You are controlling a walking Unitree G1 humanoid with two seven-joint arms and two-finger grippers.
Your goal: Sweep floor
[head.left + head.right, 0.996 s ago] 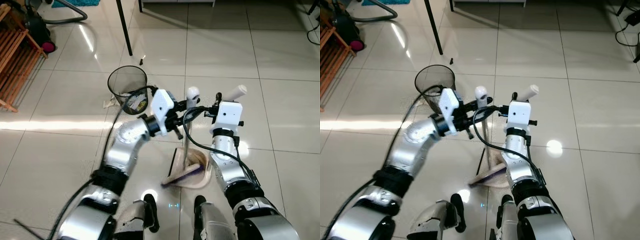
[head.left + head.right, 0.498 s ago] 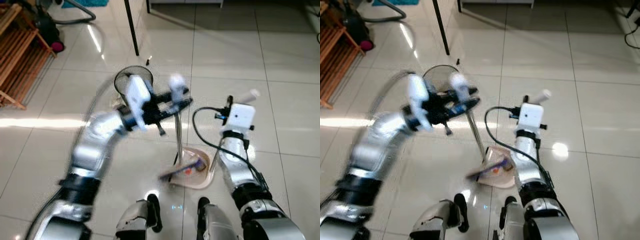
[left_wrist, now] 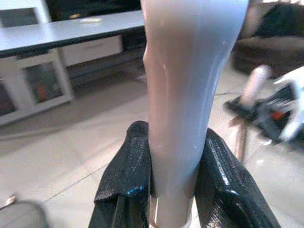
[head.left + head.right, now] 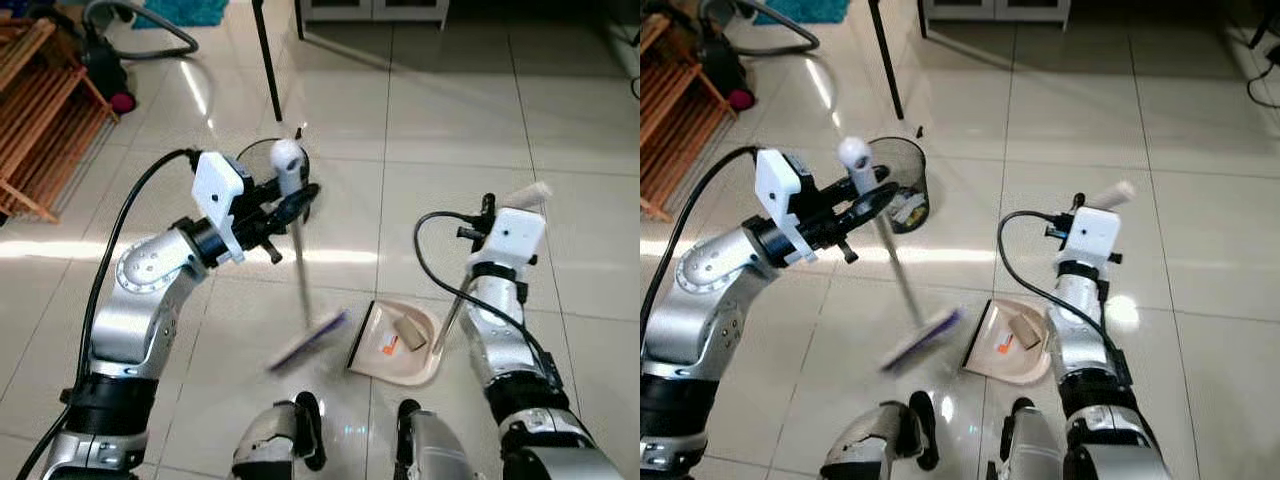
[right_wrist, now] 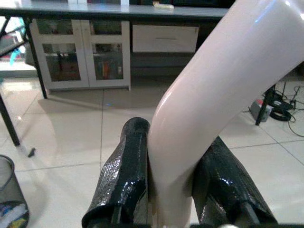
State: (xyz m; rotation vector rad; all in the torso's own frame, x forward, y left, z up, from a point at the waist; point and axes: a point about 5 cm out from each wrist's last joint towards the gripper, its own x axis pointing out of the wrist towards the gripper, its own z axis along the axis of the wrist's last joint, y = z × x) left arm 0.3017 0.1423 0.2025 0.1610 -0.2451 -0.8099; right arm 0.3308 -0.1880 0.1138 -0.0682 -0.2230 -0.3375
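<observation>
Left eye view: left gripper (image 4: 290, 200) clamped on the broom handle (image 4: 298, 260) just under its white knob, at about 11 o'clock from frame centre. Handle slants down to the broom head (image 4: 308, 340), blurred, at about 6 o'clock. Dustpan (image 4: 395, 343) sits on the tile floor (image 4: 450, 110) just to the 3 o'clock side of the broom head, apart from it, with a tan scrap and an orange bit inside. Right gripper (image 4: 505, 205) at about 3 o'clock grips the dustpan's white handle top; its shaft runs down to the pan. Wooden rack (image 4: 45, 120) at 10 o'clock.

Right eye view: same layout. Black mesh trash bin (image 4: 902, 180) stands behind the broom handle at about 11 o'clock, litter inside.

Left wrist view: both black fingers (image 3: 126, 175) pressed against the pale broom handle between them. White cabinet (image 3: 35, 83) in the background.

Right wrist view: both black fingers (image 5: 124, 175) closed on the curved white dustpan handle (image 5: 213, 90). Glass-door cabinet (image 5: 78, 59) behind.
</observation>
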